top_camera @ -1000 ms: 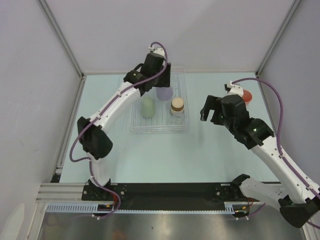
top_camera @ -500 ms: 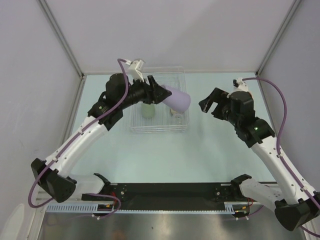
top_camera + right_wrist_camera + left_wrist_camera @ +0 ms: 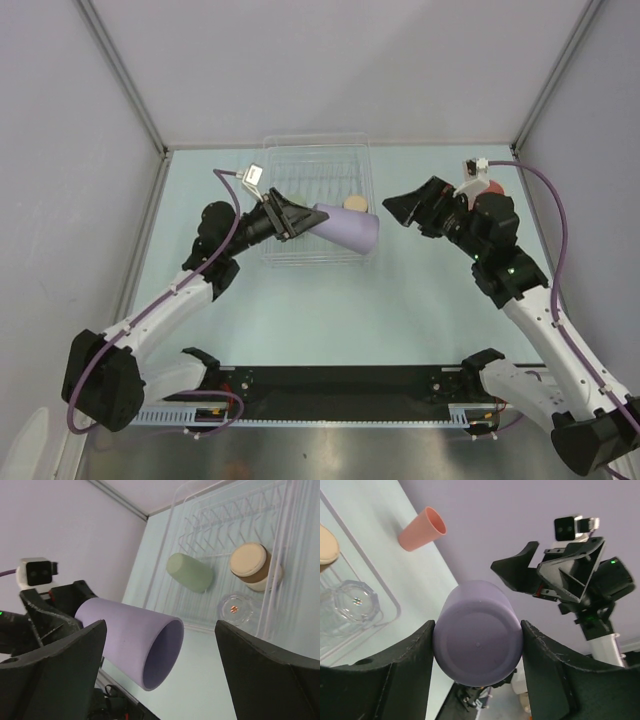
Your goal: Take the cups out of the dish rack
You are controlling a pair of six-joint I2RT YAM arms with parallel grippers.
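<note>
At the near right corner of the dish rack (image 3: 305, 175), holds the lavender cup (image 3: 347, 229) off the bench (image 3: 320, 320), tipped on its side. Clenches its closed end between the left fingers (image 3: 395, 680), open mouth turned toward the right arm. Hangs the right fingers (image 3: 55, 675) spread wide and empty, near that mouth but apart from it.

Inside the rack, shows the pale green cup (image 3: 190, 572) lying on its side, the cork-topped cup (image 3: 251, 566) upright just to its right, and a clear tumbler (image 3: 237, 607) just in front of the cork-topped one. Out of the rack, shows the salmon-pink cup (image 3: 421, 530) standing mouth up on the bench, well apart from the others and partly hidden behind the right arm in the overhead view.
</note>
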